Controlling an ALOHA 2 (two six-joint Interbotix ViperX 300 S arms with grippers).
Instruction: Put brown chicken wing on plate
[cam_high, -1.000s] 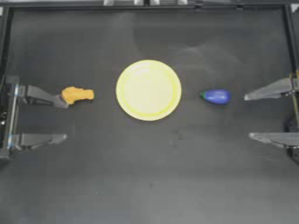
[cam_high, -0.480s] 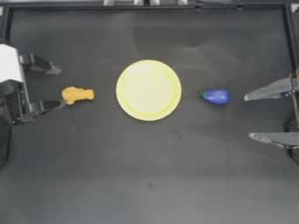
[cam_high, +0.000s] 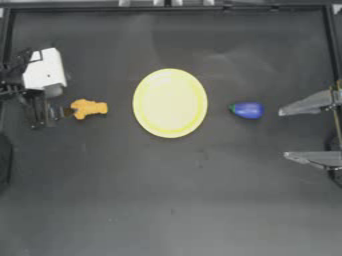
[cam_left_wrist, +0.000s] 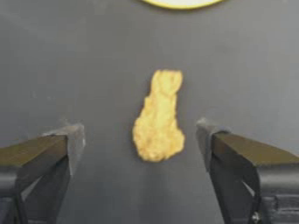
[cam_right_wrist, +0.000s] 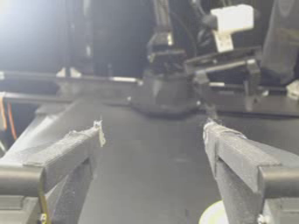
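Note:
The brown chicken wing (cam_high: 88, 108) lies on the dark table, left of the yellow plate (cam_high: 169, 103). My left gripper (cam_high: 55, 113) hovers at the wing's left end, pointing down. In the left wrist view the chicken wing (cam_left_wrist: 159, 120) lies lengthwise between my open left gripper (cam_left_wrist: 138, 131) jaws, one on each side and neither touching it. The plate (cam_left_wrist: 181, 3) rim shows beyond the wing. My right gripper (cam_high: 294, 131) stays parked at the right edge, open and holding nothing.
A small blue rounded object (cam_high: 247, 110) sits right of the plate, close to the right gripper's upper finger. In the right wrist view a sliver of the plate (cam_right_wrist: 213, 214) shows low down, and the left arm (cam_right_wrist: 227, 26) stands far across the table.
The left arm left its parked spot, rose, and swung toward the chicken wing; its open jaws now flank the wing. Wing, plate, blue object and right arm have not moved.

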